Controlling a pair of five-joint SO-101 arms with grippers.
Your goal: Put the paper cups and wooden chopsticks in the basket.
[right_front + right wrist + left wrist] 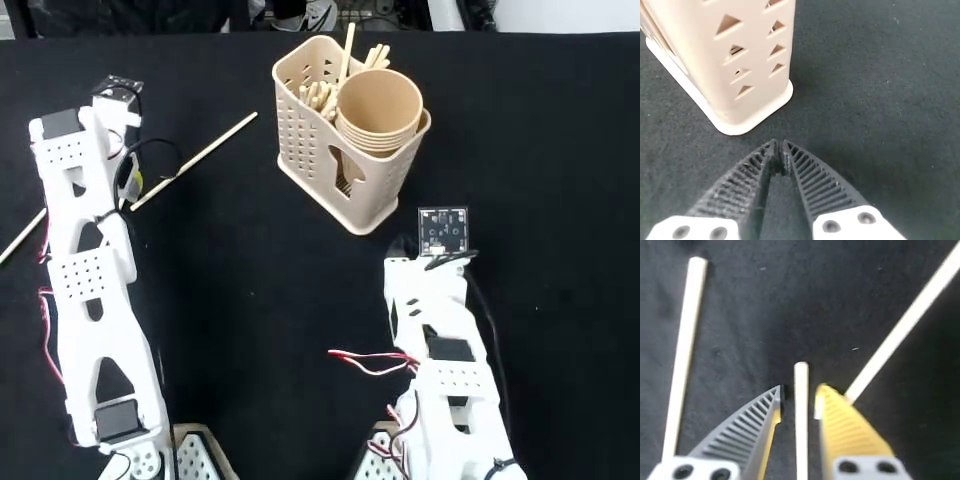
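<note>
**Far left.** A loose pale wooden chopstick (pixel 22 237) lies slantwise near the edge of the black cloth table (pixel 560 200). One end runs under the left arm.

**Left arm.** The grey-and-yellow left gripper (pixel 799 389) points down at the cloth. Its fingers are slightly apart and straddle a thin pale wooden stick (pixel 801 430).
- The stick's long axis runs in line with the fingers, and its blunt end pokes just past the tips.
- There is a narrow dark gap on the grey finger's side, and the yellow finger is almost touching. I read this as not yet clamped.
- The stick is already centred, so closing should catch it. The left arm is plainly the nearer arm.

**Neighbours in the left wrist view.**
- A parallel wooden stick (pixel 682 355) lies well off on the grey side, out of the way.
- A diagonal wooden stick (pixel 900 327) has its near end hidden behind the yellow finger, so it may get nudged or dragged along.

**Centre.** A cream perforated plastic basket (pixel 310 150) stands upright, well apart from the left gripper. It holds a stack of tan paper cups (pixel 380 105) and a bundle of wooden chopsticks (pixel 320 95) beside them.

**Right.** The black right gripper (pixel 779 150) has its fingers together on nothing. It hangs just beside the basket's lower corner, far from the loose sticks.
</note>
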